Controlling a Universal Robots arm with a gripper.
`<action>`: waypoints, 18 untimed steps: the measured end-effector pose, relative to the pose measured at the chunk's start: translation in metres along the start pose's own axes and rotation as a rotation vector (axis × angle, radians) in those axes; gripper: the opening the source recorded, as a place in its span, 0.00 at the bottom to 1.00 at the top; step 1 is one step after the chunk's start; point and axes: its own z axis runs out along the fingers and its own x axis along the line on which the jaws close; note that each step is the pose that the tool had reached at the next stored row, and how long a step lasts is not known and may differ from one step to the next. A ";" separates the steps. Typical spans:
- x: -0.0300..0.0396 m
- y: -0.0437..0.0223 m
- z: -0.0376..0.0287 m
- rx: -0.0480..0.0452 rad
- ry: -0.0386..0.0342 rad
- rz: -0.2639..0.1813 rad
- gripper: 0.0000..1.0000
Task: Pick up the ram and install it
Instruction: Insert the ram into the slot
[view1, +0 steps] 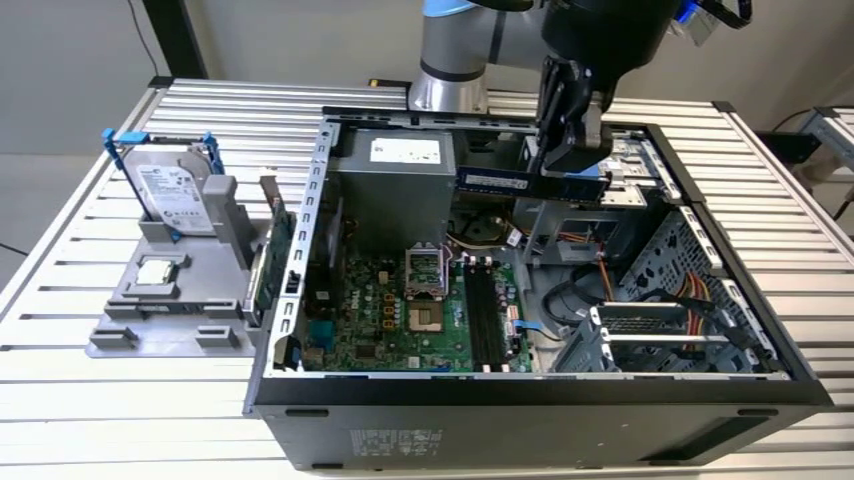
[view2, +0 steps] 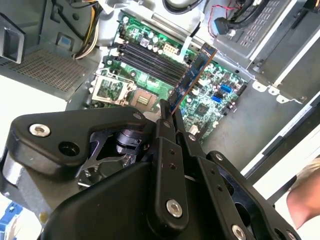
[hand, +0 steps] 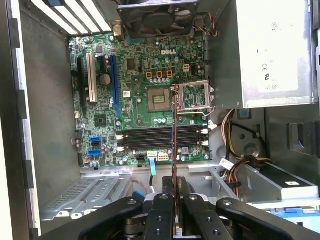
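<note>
Slatted metal table (view1: 120, 400) carries open computer case (view1: 534, 425). Inside, green motherboard (view1: 380, 315) lies flat, black memory slots (view1: 483, 322) toward its right edge. Left of case, grey fixture (view1: 160, 310) holds hard drive (view1: 174, 195) upright. Farther back, gripper (view1: 577, 170) pinches ram (view1: 514, 182) near its right end, fingers pressed on both faces. Ram hangs level above case interior, apart from slots, right of power supply (view1: 400, 165).

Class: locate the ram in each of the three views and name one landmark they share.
Exterior view: ram held level over the case.
First wrist view: ram edge-on, crossing the memory slots.
Second wrist view: ram slanting beside the slots.
Shared landmark: memory slots.
</note>
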 end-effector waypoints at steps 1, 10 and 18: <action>0.0004 -0.0001 0.0000 0.0000 0.0000 0.000 0.00; 0.0044 -0.0008 0.0001 -0.0007 0.0001 0.000 0.00; 0.0045 -0.0009 0.0005 -0.0012 0.0009 0.026 0.00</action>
